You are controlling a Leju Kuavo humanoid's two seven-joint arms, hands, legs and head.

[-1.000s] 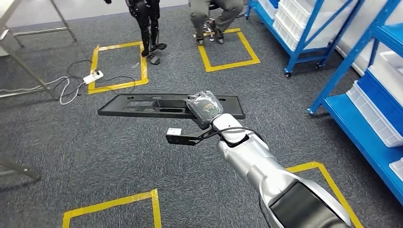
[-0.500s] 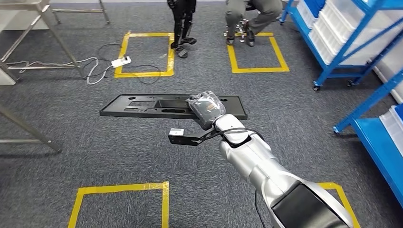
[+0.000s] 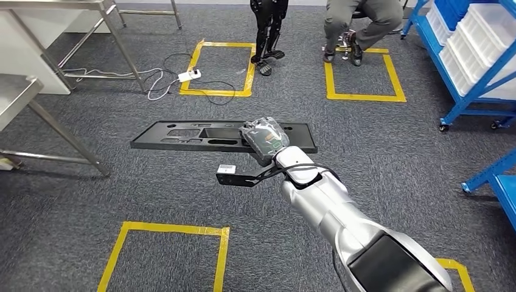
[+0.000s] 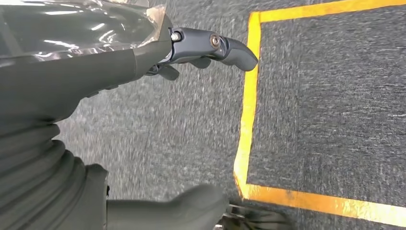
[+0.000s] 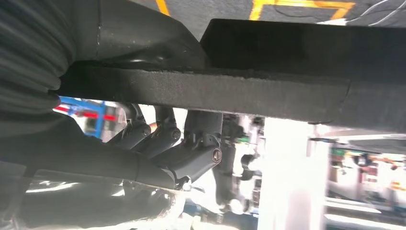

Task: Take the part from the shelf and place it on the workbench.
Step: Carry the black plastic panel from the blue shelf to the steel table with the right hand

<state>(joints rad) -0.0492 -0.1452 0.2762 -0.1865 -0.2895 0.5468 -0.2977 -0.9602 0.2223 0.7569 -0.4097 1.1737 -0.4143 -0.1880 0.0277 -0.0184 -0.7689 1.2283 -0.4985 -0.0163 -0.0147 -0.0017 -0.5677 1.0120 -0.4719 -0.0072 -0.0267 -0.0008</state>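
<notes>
**Open floor around the carried part, clutter at the edges**

Grey carpet (image 3: pixel 152 194) lies bare under the part (image 3: pixel 182 135). Left of the part stand metal worktop legs (image 3: pixel 64 131); beyond it, a cable (image 3: pixel 164 79) and the legs (image 3: pixel 268 30) of a person and a black robot; right, blue shelves (image 3: pixel 468 55).

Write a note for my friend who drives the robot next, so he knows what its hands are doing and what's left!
Right hand: grips the long black part, carried level above the carpet.
Left hand: holds nothing, hanging over grey carpet beside a yellow tape line.
Done: the part is off the blue shelf, which stands to the right.
Left: walk to the metal workbench at the left and set the part on it. A seated person is ahead.
</notes>
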